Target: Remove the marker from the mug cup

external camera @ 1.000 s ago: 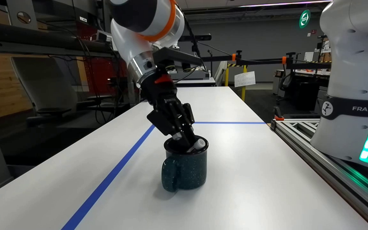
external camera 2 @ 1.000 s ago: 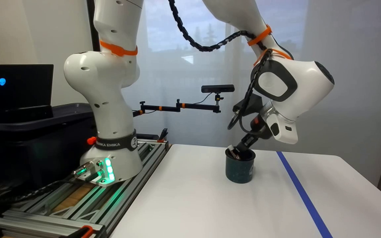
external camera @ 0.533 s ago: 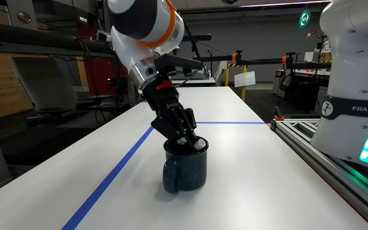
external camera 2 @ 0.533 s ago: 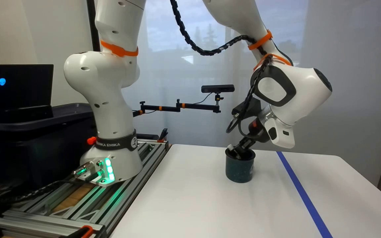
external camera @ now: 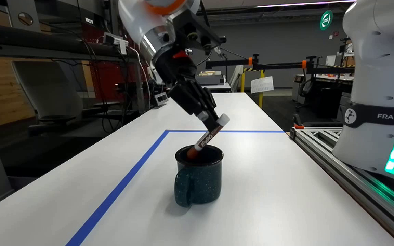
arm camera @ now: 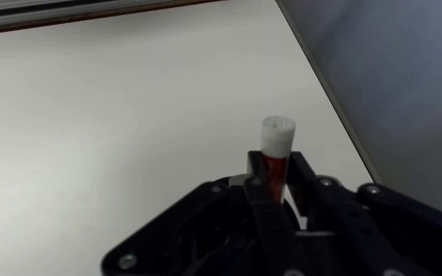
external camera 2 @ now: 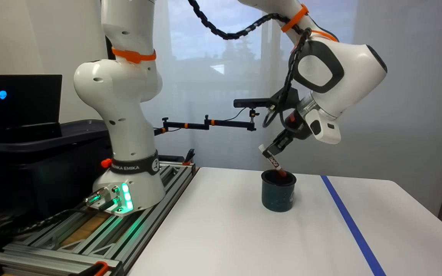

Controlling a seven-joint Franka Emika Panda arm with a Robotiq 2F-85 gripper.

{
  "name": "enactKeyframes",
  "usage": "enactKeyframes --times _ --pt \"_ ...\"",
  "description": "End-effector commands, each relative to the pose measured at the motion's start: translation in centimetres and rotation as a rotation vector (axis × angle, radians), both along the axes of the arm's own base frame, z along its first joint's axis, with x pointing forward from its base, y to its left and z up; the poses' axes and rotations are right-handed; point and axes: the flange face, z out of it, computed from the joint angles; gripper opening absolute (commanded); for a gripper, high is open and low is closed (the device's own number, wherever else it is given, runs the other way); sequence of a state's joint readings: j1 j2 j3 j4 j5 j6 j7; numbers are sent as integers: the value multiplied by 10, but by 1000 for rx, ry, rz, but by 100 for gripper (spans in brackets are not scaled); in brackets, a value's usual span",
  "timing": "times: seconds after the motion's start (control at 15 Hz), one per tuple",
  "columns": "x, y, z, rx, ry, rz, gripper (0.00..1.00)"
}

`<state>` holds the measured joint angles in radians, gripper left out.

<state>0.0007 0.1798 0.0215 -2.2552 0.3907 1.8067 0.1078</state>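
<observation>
The marker point(external camera: 208, 137) is slim, with a white end, a brown-and-white label and a reddish-brown cap. My gripper point(external camera: 213, 125) is shut on it near the white end. The marker also shows in the other views point(external camera 2: 273, 160) point(arm camera: 277, 137). It slants, white end up, and its brown end sits at the mouth of the teal mug cup point(external camera: 202, 186). The mug stands upright on the table, also in an exterior view point(external camera 2: 277, 196). In the wrist view both black fingers of the gripper point(arm camera: 276, 163) press the marker's sides; the mug is mostly hidden there.
The white table point(external camera: 279, 191) carries a blue tape line point(external camera: 128, 177) beside the mug. The metal rail point(external camera: 320, 156) with the robot base point(external camera 2: 132, 188) runs along one table edge. A black camera point(external camera 2: 246, 102) on a bar stands behind the table.
My gripper was down in the mug's mouth and has risen, lifting the marker most of the way up with it. The mug stays in about the same place.
</observation>
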Motion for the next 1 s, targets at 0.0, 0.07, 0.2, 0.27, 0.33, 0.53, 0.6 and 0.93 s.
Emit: enactKeyframes --times 0.0,0.07,0.2,0.27,0.33,0.53,0.6,0.93 --pt "-35 -11 38 -79 -108 -41 5" --pt "-39 -18 38 -125 -133 -60 5" --pt "-48 -30 35 -204 -171 -104 5" --pt "-54 -35 32 -246 -189 -121 5" --pt "-60 -40 31 -289 -203 -144 5" --pt "-76 -56 13 -412 -227 -227 5" --pt "-81 -60 6 -451 -237 -254 5" --pt "-97 -76 -40 -535 -278 -360 5"
